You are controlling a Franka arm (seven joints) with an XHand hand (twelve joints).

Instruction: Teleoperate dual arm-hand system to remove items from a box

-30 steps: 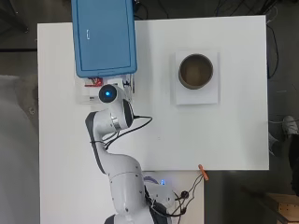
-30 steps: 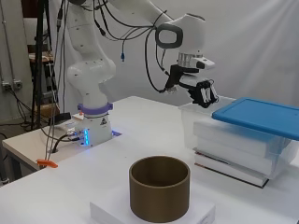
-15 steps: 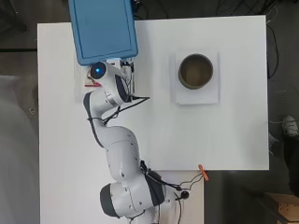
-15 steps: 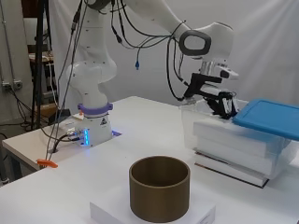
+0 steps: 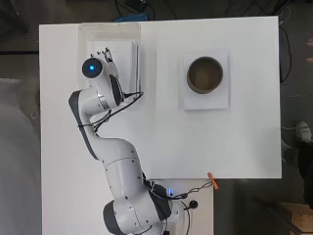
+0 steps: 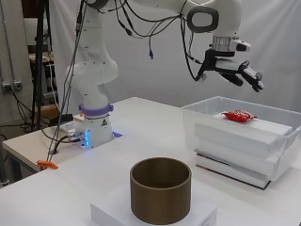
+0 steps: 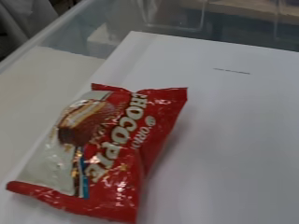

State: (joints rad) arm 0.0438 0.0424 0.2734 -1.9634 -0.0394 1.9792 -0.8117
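- Hand (image 6: 233, 74) is above the clear plastic box (image 6: 197, 113), well apart from the contents. Fingers (image 6: 251, 75) are extended and slightly spread, the hand pointing straight down; nothing is held.
- In the overhead view only the fingertips (image 5: 106, 53) show past the arm's wrist, over the left half of the box.
- Box (image 5: 135, 29) sits at the far left corner of the white table (image 5: 161, 142). It is open at the top; no lid is on it.
- Inside the box: stacked white slabs (image 6: 240, 136). On the top slab lies a red snack packet (image 6: 239, 115), flat, beneath the hand and not touching it.
- Wrist view: the packet (image 7: 103, 149) is a crinkled red wrapper with a picture of a chocolate-coated cake, lying on the white slab surface (image 7: 233, 130), near one edge of that slab. The clear wall of the box is visible beyond the slab's edge.
- Brown cylindrical container (image 5: 205, 74), open at the top, stands on a white square pad (image 5: 222, 103), to the right of the box and well apart from it. In the side view the container (image 6: 160, 188) is nearest the camera.
- Arm base (image 6: 95, 127) stands at the near edge of the table, with a blue light showing at its foot.
- Small orange clip (image 5: 212, 179) lies at the near table edge beside the cables.
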